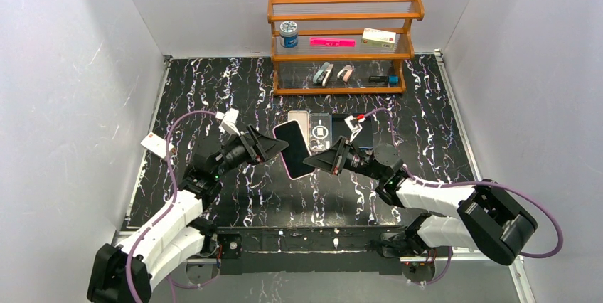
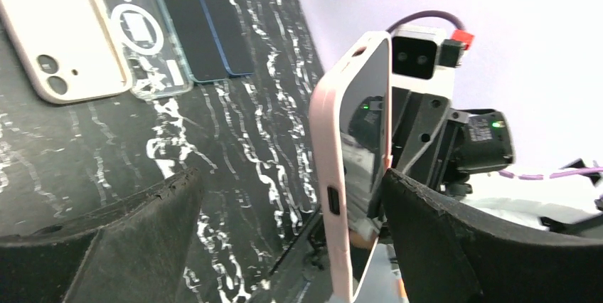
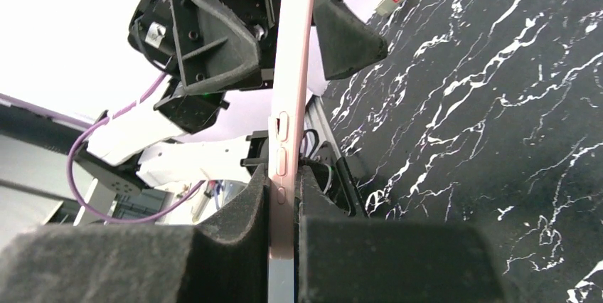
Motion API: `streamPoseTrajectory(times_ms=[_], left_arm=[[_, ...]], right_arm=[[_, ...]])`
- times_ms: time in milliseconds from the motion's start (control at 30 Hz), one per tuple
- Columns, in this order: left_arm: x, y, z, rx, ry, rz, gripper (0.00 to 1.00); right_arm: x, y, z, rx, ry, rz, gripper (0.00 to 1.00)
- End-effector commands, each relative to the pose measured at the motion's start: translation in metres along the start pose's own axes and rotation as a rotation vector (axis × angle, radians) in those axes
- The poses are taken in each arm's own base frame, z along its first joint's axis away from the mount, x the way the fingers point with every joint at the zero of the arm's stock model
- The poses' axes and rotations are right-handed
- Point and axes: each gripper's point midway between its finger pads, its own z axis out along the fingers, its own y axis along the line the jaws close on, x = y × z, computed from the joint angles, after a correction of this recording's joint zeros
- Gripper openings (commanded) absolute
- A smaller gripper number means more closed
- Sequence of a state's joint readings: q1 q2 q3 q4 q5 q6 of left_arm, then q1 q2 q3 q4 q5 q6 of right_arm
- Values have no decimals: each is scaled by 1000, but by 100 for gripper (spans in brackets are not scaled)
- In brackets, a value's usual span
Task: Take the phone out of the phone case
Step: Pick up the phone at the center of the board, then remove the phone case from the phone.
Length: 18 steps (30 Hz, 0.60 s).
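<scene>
The phone (image 1: 291, 145), dark screen up, sits in a pink phone case (image 1: 296, 172) and is held in the air over the middle of the table. My right gripper (image 1: 311, 162) is shut on its lower right edge. In the right wrist view its pads (image 3: 245, 210) pinch the pink case (image 3: 291, 68) by the side buttons. My left gripper (image 1: 284, 144) is open and straddles the opposite end. In the left wrist view the cased phone (image 2: 352, 161) stands edge-on between the wide fingers (image 2: 441, 232), closer to the right finger. I cannot tell whether that finger touches it.
Behind the held phone, four things lie flat on the marble table: an empty cream phone (image 1: 297, 121) case, a clear case (image 1: 321, 132) with a ring, and two dark phone-sized things, one with a blue edge (image 1: 363, 132). A wooden shelf (image 1: 341, 43) with small items stands at the back.
</scene>
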<state>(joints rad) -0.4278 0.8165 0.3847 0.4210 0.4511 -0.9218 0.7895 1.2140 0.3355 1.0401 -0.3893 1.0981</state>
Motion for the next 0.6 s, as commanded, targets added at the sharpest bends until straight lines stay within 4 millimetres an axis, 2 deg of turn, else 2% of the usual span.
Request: streamPoseTrajectory(times_ms=[0, 200, 333, 400, 567], left_arm=[[-1, -36, -1, 170, 26, -41, 91], [-1, -55, -1, 237, 35, -67, 84], [12, -61, 5, 260, 85, -75, 79], [17, -65, 7, 274, 98, -75, 74], [21, -70, 8, 290, 107, -71, 52]], right_arm=[[-14, 50, -3, -190, -28, -77, 1], [-11, 59, -2, -242, 0, -74, 1], [-11, 63, -1, -262, 4, -68, 1], [-11, 64, 0, -266, 11, -70, 1], [-12, 61, 0, -254, 1, -68, 1]])
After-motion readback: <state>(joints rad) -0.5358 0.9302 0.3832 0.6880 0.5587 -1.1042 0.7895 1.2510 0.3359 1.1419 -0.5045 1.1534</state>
